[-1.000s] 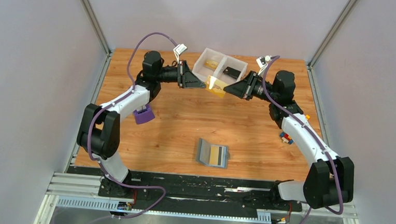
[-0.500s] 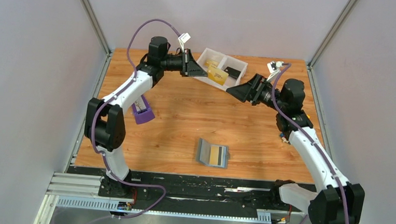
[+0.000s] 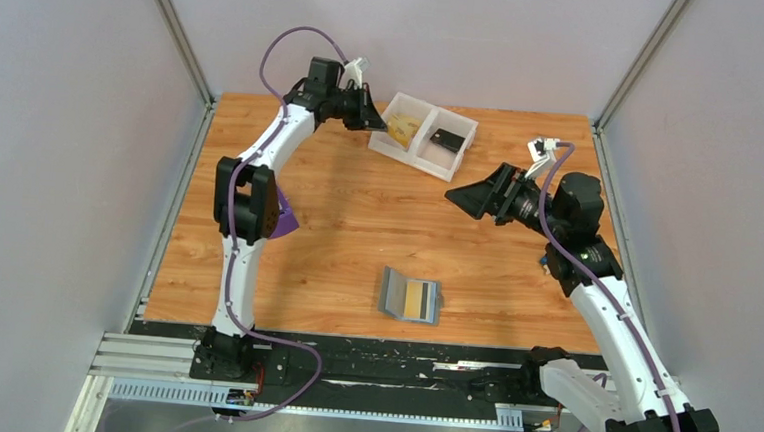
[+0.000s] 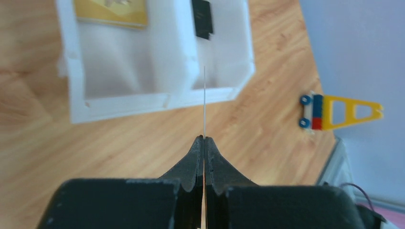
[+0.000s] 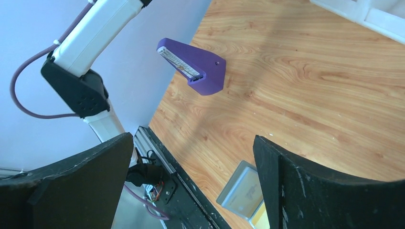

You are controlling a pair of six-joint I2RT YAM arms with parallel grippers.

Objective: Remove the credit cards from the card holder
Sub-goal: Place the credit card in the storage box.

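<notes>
A wood-grain table (image 3: pixel 357 225) stands between pale grey walls. Closest to the arm bases, the card holder (image 3: pixel 410 298) lies open and flat: two grey panels with a blue sheen, joined at a fold. A gold-yellow strip of one credit card (image 3: pixel 416 300) shows on its inner face. It lies well apart from both grippers, nearer to the right gripper (image 3: pixel 456 196), on that gripper's base-ward side. In the right wrist view it appears low in the frame, between the spread fingers. The right gripper's jaws stand wide apart with nothing between them.

Farther back, the left gripper (image 4: pixel 204 138) is pressed together on a held card (image 4: pixel 204 95). That card is seen edge-on as a thin pale line rising straight out of the fingertips. Just ahead of it sits a white tray (image 4: pixel 129 102) with two compartments. Another gold card (image 4: pixel 112 10) lies flat in the compartment left of the gripper's line. A small black piece (image 4: pixel 202 16) lies in the other, almost straight ahead.
</notes>
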